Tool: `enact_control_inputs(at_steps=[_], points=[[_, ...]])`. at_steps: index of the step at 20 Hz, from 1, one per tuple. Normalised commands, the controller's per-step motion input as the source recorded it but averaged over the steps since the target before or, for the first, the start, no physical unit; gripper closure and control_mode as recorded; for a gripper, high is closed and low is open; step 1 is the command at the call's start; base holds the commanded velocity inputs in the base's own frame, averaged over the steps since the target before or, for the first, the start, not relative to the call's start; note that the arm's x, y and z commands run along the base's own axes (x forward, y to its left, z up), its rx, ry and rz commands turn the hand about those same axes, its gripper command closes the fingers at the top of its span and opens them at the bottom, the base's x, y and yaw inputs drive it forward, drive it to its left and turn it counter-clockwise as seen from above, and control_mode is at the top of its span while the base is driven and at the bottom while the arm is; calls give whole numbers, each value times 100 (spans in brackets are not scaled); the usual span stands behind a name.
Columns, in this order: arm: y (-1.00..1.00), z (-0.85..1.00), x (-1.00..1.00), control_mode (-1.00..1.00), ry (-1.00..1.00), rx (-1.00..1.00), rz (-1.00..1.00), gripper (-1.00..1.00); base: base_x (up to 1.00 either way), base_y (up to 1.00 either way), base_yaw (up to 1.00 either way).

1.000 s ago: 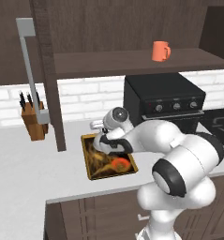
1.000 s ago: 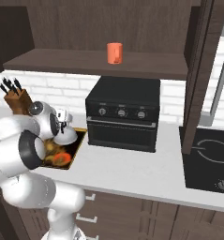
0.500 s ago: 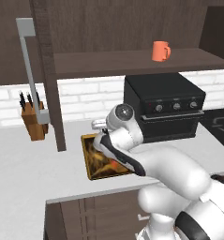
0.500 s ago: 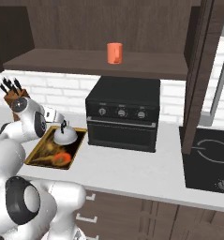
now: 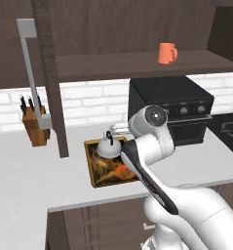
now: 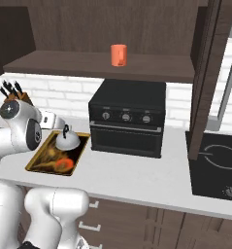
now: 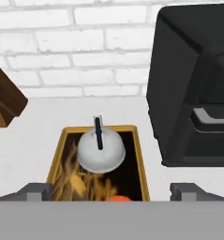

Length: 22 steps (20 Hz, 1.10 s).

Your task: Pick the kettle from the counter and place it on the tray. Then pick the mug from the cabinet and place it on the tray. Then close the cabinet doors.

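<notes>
kettle: silver dome, upright on tray's far end
tray: gold-rimmed, flat on surface
mug: orange, upright on cabinet shelf

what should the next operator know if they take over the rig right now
Hand: open, holding nothing, hanging over the tray's near end.
Kettle: upright on the tray, on the counter beside the black oven.
Mug: on the cabinet shelf.
Cabinet doors: both stand open.
Done: kettle placed.
Left: move the mug to the tray, close the doors.
</notes>
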Motion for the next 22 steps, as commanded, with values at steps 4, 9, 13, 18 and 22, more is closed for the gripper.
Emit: enact_control_inputs(at_steps=[4,9,13,18,22], points=[[-39,79,-49,-100,1,0,0,-100,0,0,0],[-43,77,-45,-100,1,0,0,-100,0,0,0],[-44,71,-37,-100,0,0,0,-100,0,0,0],[-49,71,-34,-100,1,0,0,-100,0,0,0],[-48,65,-27,-100,-10,-6,0,-100,0,0,0]])
